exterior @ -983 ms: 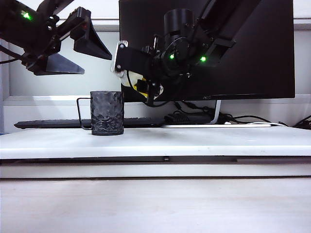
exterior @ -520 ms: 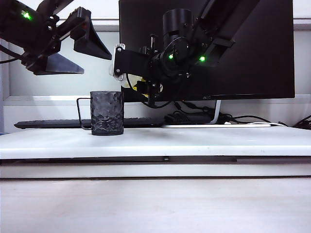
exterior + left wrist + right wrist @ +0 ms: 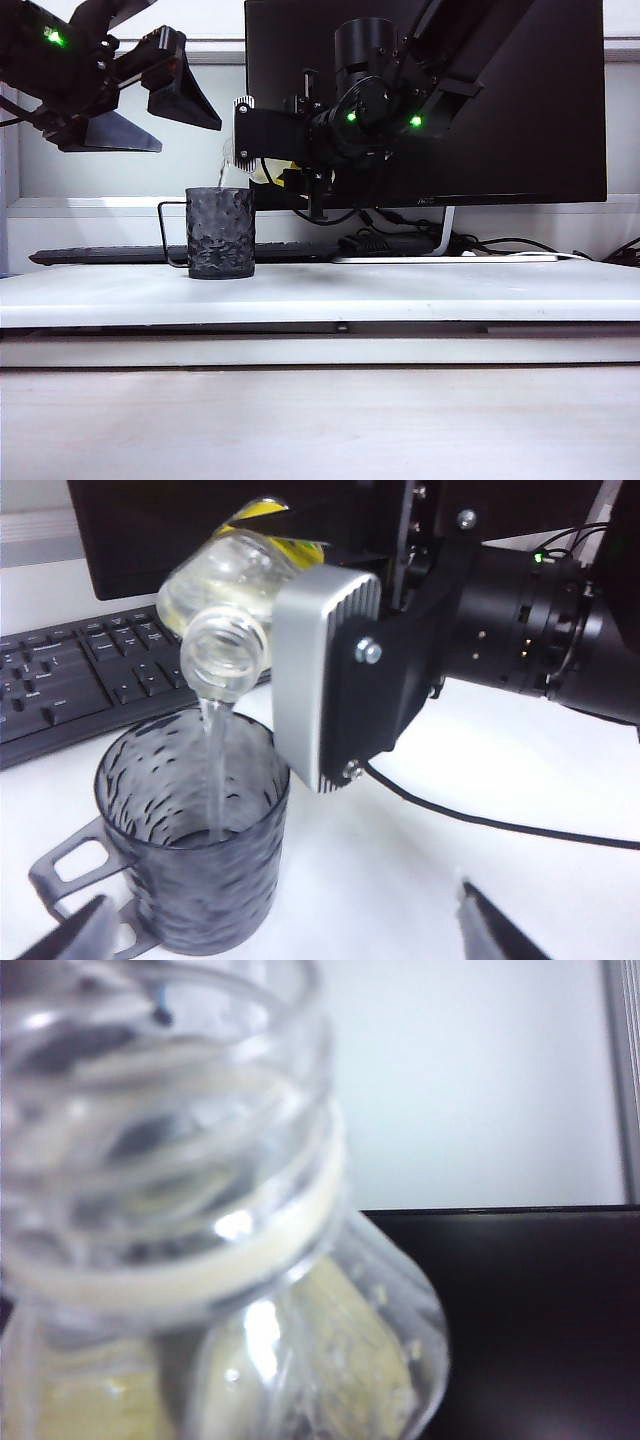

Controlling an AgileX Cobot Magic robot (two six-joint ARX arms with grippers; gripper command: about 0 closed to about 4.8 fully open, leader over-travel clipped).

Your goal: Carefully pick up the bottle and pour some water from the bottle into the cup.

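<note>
The left gripper [image 3: 150, 100] hovers in the upper left of the exterior view with jaws spread wide, while the right gripper [image 3: 262, 150], upper centre, is turned sideways and clamped.

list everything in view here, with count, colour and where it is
cup: 1, dark grey, on the white table, below the bottle's mouth
bottle: 1, clear with yellow label, tipped over the cup
water: 1 thin clear stream, falling from bottle into cup
table: 1, white, foreground
monitor: 1, black, behind the arms
keyboard: 1, black, behind the cup
cables: several, black, by the monitor stand
right gripper: 1, black, shut on the bottle, above the cup
left gripper: 1, black, open, empty, high at left
</note>
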